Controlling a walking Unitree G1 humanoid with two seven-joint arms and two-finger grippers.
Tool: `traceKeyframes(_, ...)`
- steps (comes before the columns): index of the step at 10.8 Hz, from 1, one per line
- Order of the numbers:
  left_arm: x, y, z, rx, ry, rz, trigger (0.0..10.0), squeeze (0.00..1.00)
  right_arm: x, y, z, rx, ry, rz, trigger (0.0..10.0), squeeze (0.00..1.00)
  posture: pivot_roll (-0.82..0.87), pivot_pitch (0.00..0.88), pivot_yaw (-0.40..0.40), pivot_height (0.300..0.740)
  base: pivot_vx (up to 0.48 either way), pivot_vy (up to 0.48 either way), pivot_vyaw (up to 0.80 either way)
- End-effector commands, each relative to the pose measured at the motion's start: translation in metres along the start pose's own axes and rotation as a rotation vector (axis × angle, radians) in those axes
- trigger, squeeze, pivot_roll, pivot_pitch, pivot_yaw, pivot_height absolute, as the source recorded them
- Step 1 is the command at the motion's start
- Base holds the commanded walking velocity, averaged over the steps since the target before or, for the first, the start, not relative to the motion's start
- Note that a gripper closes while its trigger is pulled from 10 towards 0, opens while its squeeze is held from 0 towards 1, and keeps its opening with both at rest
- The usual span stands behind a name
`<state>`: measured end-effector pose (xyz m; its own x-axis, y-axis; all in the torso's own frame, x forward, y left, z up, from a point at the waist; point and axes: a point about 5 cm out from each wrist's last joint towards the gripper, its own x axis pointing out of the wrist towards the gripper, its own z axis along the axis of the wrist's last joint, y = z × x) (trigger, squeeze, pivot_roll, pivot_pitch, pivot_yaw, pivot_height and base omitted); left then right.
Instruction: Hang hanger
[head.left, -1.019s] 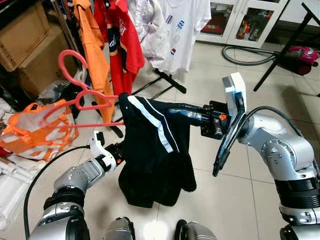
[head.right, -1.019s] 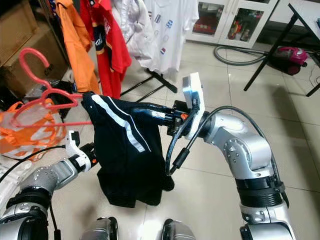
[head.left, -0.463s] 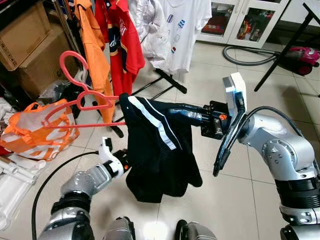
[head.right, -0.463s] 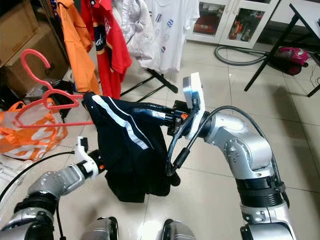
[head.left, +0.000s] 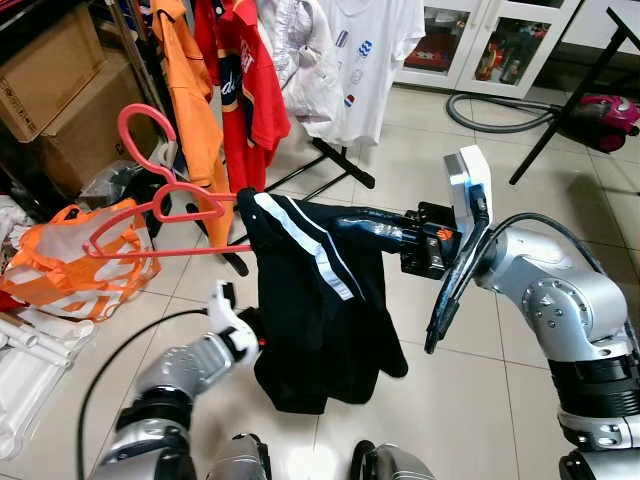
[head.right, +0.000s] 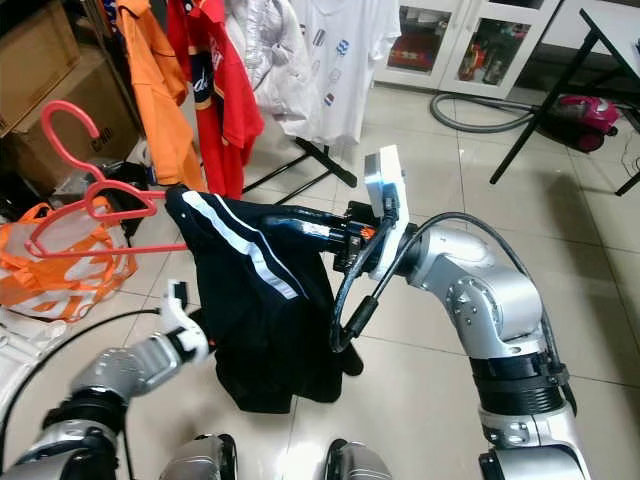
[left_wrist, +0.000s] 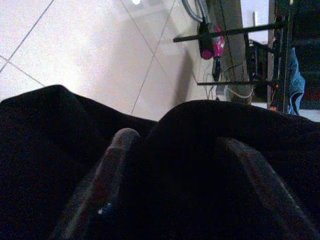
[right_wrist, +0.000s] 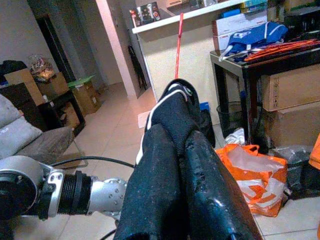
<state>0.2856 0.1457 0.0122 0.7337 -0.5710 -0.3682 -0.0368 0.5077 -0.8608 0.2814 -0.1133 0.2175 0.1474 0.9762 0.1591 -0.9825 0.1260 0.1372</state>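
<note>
A red hanger (head.left: 150, 205) sticks out level to the left, hook (head.left: 140, 120) up. A black garment with a white stripe (head.left: 310, 320) drapes over its right end and hangs toward the floor. My right gripper (right_wrist: 172, 132) reaches in from the right at chest height, its long fingers (head.left: 375, 230) pressed together and gripping the garment's top edge between them, where the hanger's end is hidden. My left gripper (left_wrist: 177, 150) is low at the garment's left lower edge (head.left: 250, 330), its fingers (left_wrist: 117, 150) spread, with black cloth bulging between them.
A clothes rack with orange, red and white garments (head.left: 235, 80) stands just behind, its black base legs (head.left: 340, 165) on the tiles. An orange bag (head.left: 70, 260) and cardboard boxes (head.left: 50, 70) crowd the left. A hose (head.left: 490, 110), pink vacuum (head.left: 605, 110) and black frame leg (head.left: 570, 90) lie far right.
My left gripper has moved right and down into the garment's lower left edge, and the cloth there has bunched up. The right arm and hanger have stayed still.
</note>
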Motion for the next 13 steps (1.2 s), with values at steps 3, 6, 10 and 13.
traceKeyframes(3, 0.001, 0.0, 0.003, 0.029, 0.004, 0.023, 0.0, 0.0, 0.003, 0.007, 0.007, -0.03, -0.033, 0.032, 0.0, 0.0, 0.0, 0.14, 0.002, 0.74, 0.0, 0.0, 0.0)
traceKeyframes(6, -0.009, 0.0, 0.031, 0.128, -0.078, 0.057, 0.0, 0.0, 0.002, 0.004, 0.005, -0.022, -0.035, 0.016, 0.0, 0.0, 0.0, 0.149, 0.0, 0.74, 0.0, 0.0, 0.0)
traceKeyframes(10, -0.049, 0.021, 0.078, 0.197, -0.249, 0.202, 0.0, 0.0, -0.008, -0.021, -0.003, -0.022, -0.038, -0.157, 0.0, 0.0, 0.02, 0.154, -0.008, 0.74, 0.0, 0.0, 0.0)
traceKeyframes(13, -0.052, 0.025, 0.077, 0.338, -0.235, 0.283, 0.0, 0.0, -0.008, -0.022, -0.003, -0.028, -0.035, -0.143, 0.0, 0.0, 0.03, 0.157, -0.01, 0.74, 0.0, 0.0, 0.0)
